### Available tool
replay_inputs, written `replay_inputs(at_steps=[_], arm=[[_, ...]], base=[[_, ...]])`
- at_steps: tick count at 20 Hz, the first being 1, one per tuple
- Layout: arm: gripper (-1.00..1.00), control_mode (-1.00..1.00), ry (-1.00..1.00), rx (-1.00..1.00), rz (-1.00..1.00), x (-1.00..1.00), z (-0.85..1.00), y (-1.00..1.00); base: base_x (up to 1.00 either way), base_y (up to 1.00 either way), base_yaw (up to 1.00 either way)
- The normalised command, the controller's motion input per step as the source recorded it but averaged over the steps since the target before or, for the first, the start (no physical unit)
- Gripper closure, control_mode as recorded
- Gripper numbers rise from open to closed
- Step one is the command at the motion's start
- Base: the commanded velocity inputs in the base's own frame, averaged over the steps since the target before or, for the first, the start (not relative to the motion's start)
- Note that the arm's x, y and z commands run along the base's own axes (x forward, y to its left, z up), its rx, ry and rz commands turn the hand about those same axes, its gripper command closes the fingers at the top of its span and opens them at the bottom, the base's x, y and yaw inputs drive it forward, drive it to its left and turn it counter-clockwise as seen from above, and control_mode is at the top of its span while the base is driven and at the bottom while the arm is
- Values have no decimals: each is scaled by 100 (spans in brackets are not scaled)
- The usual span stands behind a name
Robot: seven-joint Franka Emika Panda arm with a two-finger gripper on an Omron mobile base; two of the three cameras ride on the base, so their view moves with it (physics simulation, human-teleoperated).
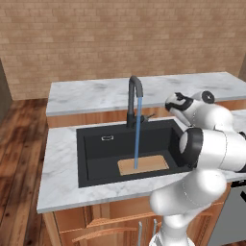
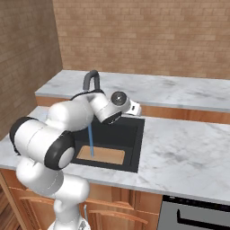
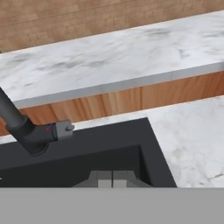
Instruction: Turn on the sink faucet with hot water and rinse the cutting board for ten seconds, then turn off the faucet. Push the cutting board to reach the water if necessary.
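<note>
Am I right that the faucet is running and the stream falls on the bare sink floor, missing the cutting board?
Not quite. The faucet is running, but the water lands on the cutting board, near its middle, not on the bare floor of the sink. The left base view shows this, and the right base view agrees.

The left base view looks forward and down from behind the arm's left, taking in the whole sink, the sink faucet and the marble desk from a middling distance. The right base view faces the same sink from behind the arm's right, with the arm covering the basin's near left part. Both share the water and the cutting board. The hand view sits close above the claw, looking along it at the sink's back corner and the faucet base to its left.
</note>
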Motion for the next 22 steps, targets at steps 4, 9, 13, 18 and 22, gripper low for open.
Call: replay_inputs(at_steps=[4,9,13,18,22], arm=[[100,-100,0,-2,0,-4,0,4],[100,-100,0,0,0,0,1,0],[100,-100,0,0,0,0,0,0],[100,-100,0,0,0,0,0,0],[100,-100,0,0,0,0,0,0]], base=[[0,0,0],[0,0,0],[0,0,0],[0,0,0],[0,0,0]])
